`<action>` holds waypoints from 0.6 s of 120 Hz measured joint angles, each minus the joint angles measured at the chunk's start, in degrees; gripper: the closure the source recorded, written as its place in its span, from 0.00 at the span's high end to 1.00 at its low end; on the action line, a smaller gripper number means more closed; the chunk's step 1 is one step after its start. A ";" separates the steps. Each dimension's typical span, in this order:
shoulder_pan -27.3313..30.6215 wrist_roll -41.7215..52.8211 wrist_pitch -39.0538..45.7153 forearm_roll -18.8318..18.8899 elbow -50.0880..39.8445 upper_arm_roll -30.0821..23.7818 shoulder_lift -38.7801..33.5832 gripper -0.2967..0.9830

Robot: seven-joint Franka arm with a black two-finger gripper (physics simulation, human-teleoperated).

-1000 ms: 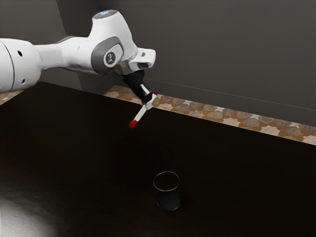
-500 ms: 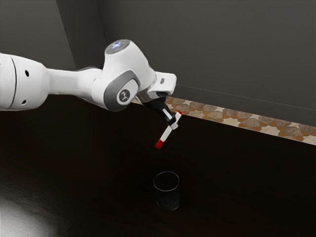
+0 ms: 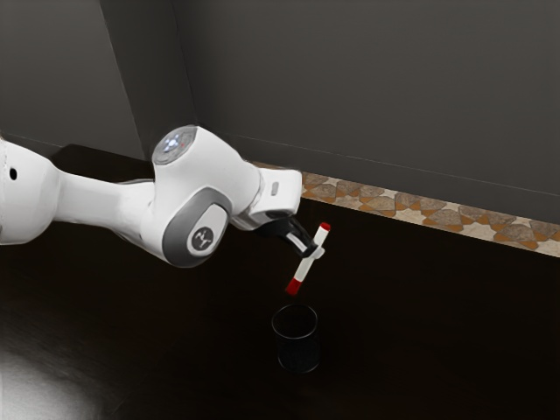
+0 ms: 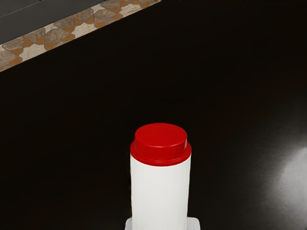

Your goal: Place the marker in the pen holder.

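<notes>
— And there's the gripper [image 3: 312, 253], closed on the marker [image 3: 307, 267], one finger on either side of the barrel!

— A clean pinch, folks! In the wrist view, the pale pads [image 4: 194, 224] show on both flanks of that white barrel, with a red end standing out beyond them.

— How's it angled?

— Tilted! White in the middle, red at both ends, the lower end leaning toward the exterior view's left. It's up in the air, outside the pen holder [image 3: 299, 352].

— And the pen holder?

— Upright on the black table [image 3: 420, 324], dark-sided with a thin pale rim. In the exterior view, the marker's lower end is just above that rim; whether it's squarely over the opening, nobody can tell from here.

— Behind the gripper, the white arm [image 3: 206, 188] comes in from the exterior view's left.

— Farther out, past the table's edge, a strip of brown and cream patterned floor [image 3: 437, 214], and beyond that, the dark grey wall [image 3: 376, 87]!
</notes>
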 joint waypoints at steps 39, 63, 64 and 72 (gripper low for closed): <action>-4.09 1.69 7.07 -2.17 -3.46 -0.06 2.99 0.15; -0.69 2.56 8.67 -2.64 -3.57 -0.10 3.23 0.15; -0.61 2.60 8.72 -2.68 -3.57 -0.10 3.23 0.15; -0.33 2.85 9.18 -2.98 -3.78 -0.13 3.37 0.15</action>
